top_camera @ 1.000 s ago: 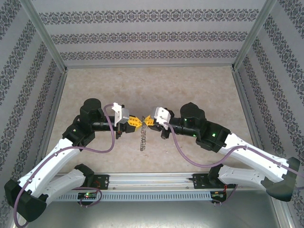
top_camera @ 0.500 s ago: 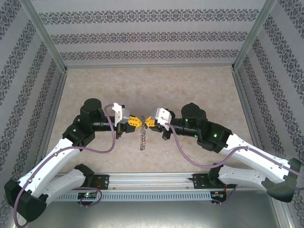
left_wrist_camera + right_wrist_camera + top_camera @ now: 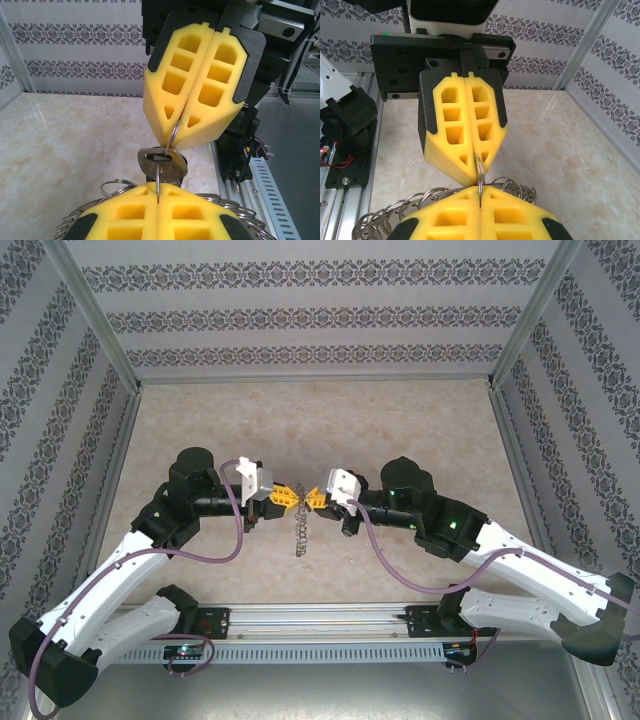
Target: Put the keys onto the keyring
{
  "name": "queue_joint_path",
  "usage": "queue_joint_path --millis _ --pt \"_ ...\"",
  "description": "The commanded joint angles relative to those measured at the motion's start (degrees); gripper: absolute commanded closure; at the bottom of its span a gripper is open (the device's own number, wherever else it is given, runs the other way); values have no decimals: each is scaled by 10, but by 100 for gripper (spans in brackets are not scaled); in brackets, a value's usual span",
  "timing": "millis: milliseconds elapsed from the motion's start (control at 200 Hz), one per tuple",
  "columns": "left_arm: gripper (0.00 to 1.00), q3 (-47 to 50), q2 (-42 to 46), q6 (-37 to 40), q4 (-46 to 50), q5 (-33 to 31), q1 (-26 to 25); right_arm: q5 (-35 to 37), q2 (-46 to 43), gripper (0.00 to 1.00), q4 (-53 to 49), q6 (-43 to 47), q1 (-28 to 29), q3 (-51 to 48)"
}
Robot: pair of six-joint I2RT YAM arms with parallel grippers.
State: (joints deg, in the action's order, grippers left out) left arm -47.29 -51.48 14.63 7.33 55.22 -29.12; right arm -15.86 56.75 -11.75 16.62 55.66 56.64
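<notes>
My left gripper [image 3: 284, 497] and right gripper [image 3: 313, 498] meet tip to tip above the table's middle. Both are shut on one thin wire keyring [image 3: 480, 175]. In the left wrist view my own yellow fingers [image 3: 125, 215] clamp the ring's wire at the bottom, and the right gripper [image 3: 175, 142] pinches it from above. A dull metal key head [image 3: 172, 165] with a slot hangs on the ring between them. The keys [image 3: 300, 535] dangle below the grippers as a silver-grey string with several wire loops [image 3: 400, 207]. The left gripper [image 3: 476, 165] faces the right wrist camera.
The tabletop [image 3: 400, 430] is beige marble pattern, enclosed by patterned walls and aluminium posts [image 3: 518, 330]. A metal rail [image 3: 320, 625] with the arm bases runs along the near edge.
The right gripper has barely moved since a second ago. Both grippers stay shut on the ring, and the hanging keys have barely moved.
</notes>
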Motion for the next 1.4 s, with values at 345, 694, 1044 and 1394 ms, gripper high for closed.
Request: queue_joint_path --millis 345,694,1044,1394 --pt "100 -22 12 15 7 7 2 3 12 100 14 3 3 5" --pt "100 -21 14 17 10 5 2 10 9 100 22 5 3 2" --pt "100 -21 14 17 9 4 2 -5 17 100 23 2 3 4" --pt "100 -20 15 18 11 3 2 -26 17 100 18 -1 3 7"
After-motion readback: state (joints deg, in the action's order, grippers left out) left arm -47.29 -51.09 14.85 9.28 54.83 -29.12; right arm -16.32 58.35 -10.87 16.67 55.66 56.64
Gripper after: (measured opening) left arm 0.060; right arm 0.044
